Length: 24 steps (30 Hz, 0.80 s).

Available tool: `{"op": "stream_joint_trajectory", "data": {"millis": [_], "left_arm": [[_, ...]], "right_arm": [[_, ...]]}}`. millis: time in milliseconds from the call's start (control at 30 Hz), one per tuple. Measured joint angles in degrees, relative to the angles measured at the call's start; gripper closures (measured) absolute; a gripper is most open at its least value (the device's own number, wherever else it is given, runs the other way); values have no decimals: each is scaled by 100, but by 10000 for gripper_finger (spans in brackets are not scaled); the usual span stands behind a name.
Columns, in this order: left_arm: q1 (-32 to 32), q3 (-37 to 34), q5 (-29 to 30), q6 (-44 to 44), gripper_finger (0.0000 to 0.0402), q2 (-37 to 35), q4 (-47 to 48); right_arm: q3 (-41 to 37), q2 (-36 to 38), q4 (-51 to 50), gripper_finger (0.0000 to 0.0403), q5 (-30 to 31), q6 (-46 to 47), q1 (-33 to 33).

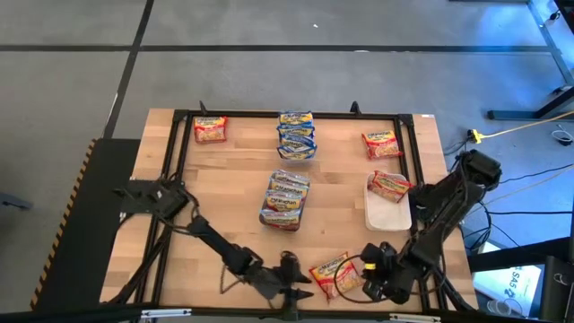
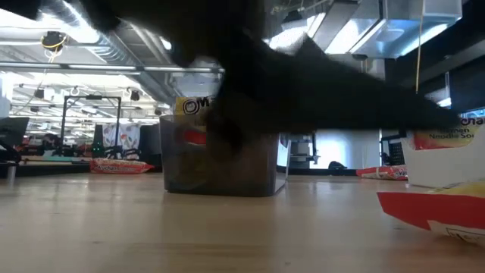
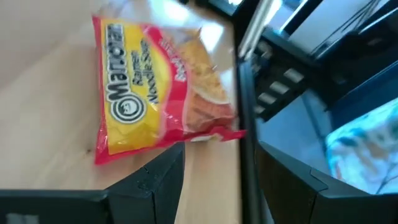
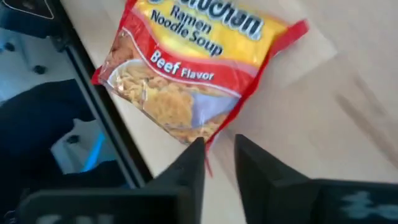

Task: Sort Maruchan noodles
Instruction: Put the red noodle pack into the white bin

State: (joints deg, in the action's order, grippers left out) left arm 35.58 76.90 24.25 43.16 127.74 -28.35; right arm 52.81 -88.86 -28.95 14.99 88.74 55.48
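Observation:
A yellow-and-red Maruchan noodles packet (image 1: 336, 274) lies flat on the table near its front edge, between my two grippers. My left gripper (image 1: 301, 283) stands open just left of it, fingers wide apart and low, with the packet (image 3: 155, 93) ahead of them. My right gripper (image 1: 366, 274) hangs above the packet's right end and points steeply down. Its fingers (image 4: 219, 163) are a narrow gap apart, with the packet's corner (image 4: 208, 140) just beyond the tips. Other packets lie at the far left (image 1: 211, 129), far middle (image 1: 296, 135) and far right (image 1: 381, 144).
A clear tub (image 1: 285, 199) with several packets stands mid-table. A white tray (image 1: 387, 211) at the right carries one packet (image 1: 390, 185). The black frame rail (image 1: 296, 114) runs around the table. Bare wood lies left of the tub.

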Motion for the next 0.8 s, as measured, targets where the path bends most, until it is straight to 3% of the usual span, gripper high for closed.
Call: {"op": "stream_joint_trajectory", "data": {"millis": [167,333,533,800], "left_arm": [[-139,803,-283,25,212,409,769],[-230,956,-287,23,212,484,1050],[-303,953,-274,21,212,485,1453],[-327,953,-267,22,212,485,1833]], "right_arm": [[-507,14,468,260,-479,-36,3],[-1052,33,1404,195,-399,-136,-4],[-1607,31,2817,176,136,-228,-39],[-1811,-137,3539,175,627,84,-44]]}}
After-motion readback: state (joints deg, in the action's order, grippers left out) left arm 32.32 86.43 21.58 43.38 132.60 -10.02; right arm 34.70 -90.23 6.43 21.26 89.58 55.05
